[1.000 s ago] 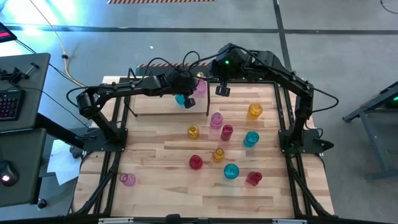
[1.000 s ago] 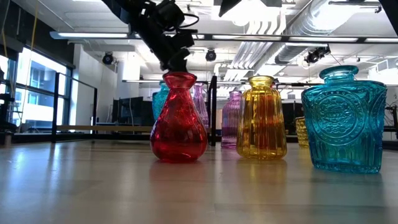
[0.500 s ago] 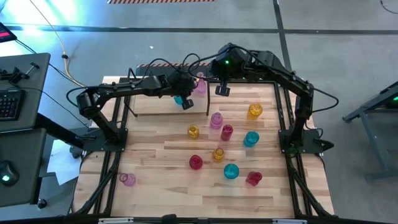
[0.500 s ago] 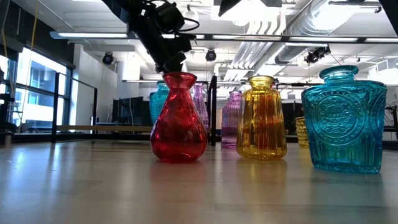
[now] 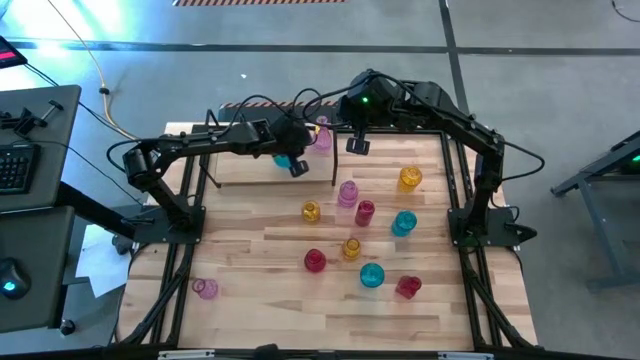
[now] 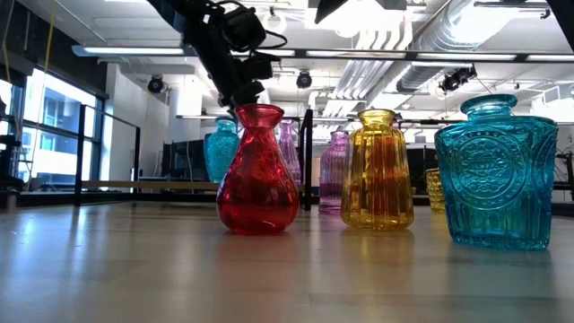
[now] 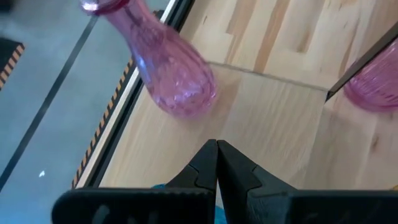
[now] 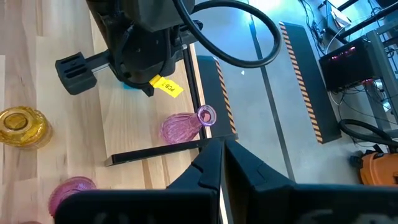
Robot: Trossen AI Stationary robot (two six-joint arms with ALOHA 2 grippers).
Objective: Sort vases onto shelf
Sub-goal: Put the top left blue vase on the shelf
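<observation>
A lone pink vase [image 5: 205,289] stands near the tabletop's [image 5: 260,310] left front corner. Farther back, the left gripper [image 5: 296,165] hangs over the shelf [image 5: 240,170], jaws closed and empty beside a cyan vase [image 6: 218,151] on the wooden plank. Just beside it a tall pink vase [image 5: 322,137] stands on the shelf. The right gripper [image 5: 358,146] waits nearby with its jaws shut and empty. Red, yellow, pink and cyan vases [image 5: 372,275] are scattered across the middle and right of the tabletop.
</observation>
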